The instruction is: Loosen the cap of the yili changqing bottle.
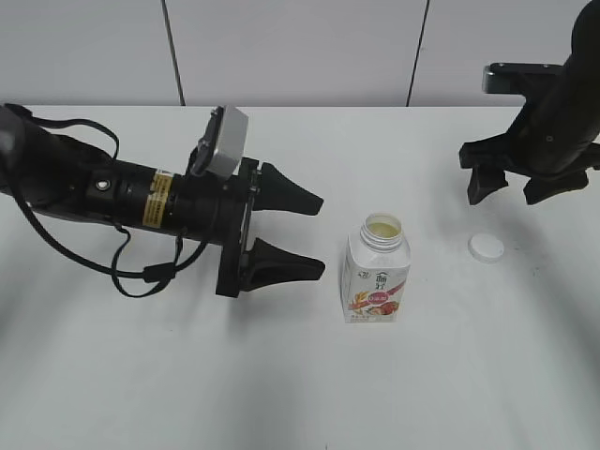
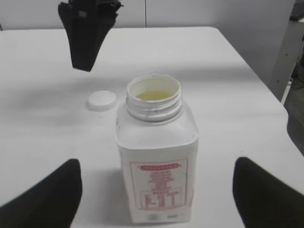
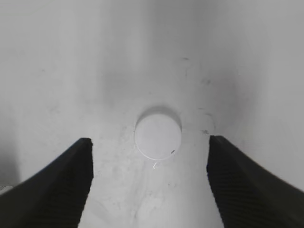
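Left gripper (image 1: 314, 234): nearest the exterior camera, lying level above the table (image 1: 281, 394), fingers spread wide and empty, pointing at the bottle from its left and stopping just short of it.

Bottle (image 1: 377, 274): upright near mid-table, between the two arms. Neck open, threads bare, pale liquid visible a little below the rim in the left wrist view. Red-pink label faces the exterior camera; a printed panel faces the left wrist camera.

Handling, by judgement: thin squarish plastic walls, likely to give under a hard squeeze, and with no cap on, any tilt or pinch could spill. Probably light and easy to tip. Best taken across two flat sides at label height, below the shoulders, with gentle pressure.

Cap (image 1: 486, 247): off the bottle, lying flat on the table to its right, near but apart. Small, smooth and low; it would be gripped across its rim.

Right gripper (image 1: 516, 192): hanging over the table beyond the cap, fingers apart and holding nothing; its wrist view shows the cap centred between them below.

Status, by judgement: loosening looks complete, cap fully removed.
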`<control>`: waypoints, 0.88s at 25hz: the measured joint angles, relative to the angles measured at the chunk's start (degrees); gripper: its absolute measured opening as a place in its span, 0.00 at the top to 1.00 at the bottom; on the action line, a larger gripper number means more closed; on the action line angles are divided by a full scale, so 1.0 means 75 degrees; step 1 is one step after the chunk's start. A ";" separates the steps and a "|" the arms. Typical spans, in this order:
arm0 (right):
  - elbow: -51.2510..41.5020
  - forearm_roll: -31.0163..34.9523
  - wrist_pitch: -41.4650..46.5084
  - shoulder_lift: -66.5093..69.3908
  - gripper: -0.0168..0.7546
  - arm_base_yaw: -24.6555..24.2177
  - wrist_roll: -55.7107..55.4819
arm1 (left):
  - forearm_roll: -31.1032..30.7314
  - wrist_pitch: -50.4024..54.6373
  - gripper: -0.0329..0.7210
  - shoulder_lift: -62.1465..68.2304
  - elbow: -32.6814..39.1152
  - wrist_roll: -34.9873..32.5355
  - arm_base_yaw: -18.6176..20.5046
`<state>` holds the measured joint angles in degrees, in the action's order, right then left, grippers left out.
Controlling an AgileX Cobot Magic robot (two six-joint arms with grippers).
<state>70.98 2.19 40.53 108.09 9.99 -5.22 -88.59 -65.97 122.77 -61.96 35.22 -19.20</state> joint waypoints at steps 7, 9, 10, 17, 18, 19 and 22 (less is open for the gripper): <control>0.0000 0.0002 -0.0040 -0.0355 0.22 0.0000 -0.0008 | -0.0721 0.2031 0.18 -0.0918 0.0000 0.0893 0.0260; 0.0000 0.0002 -0.0068 -0.0410 0.22 0.0000 -0.0008 | -0.0721 0.3041 0.18 -0.1226 0.0000 0.0965 0.0260; 0.0008 0.0002 -0.0068 -0.0431 0.22 0.0000 0.0000 | -0.0705 0.3635 0.18 -0.1343 0.0000 0.0973 0.0260; 0.0684 -0.0156 0.0094 -0.0454 0.22 0.0000 0.0000 | 0.0152 0.7443 0.18 -0.1867 0.0000 0.0995 0.0265; 0.0836 -0.0205 0.0147 -0.0454 0.22 0.0000 0.0000 | 0.0329 0.7900 0.18 -0.1898 0.0000 0.0995 0.0265; 0.0963 -0.0245 0.0217 -0.0454 0.22 0.0000 0.0000 | 0.0568 0.8283 0.18 -0.1949 0.0000 0.0995 0.0265; 0.1418 -0.0368 0.0419 -0.0454 0.22 0.0000 0.0000 | 0.1317 0.9671 0.18 -0.2111 0.0000 0.0995 0.0265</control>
<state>81.61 -0.57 43.67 104.68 9.99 -5.22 -78.71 6.56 106.93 -61.96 42.69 -17.21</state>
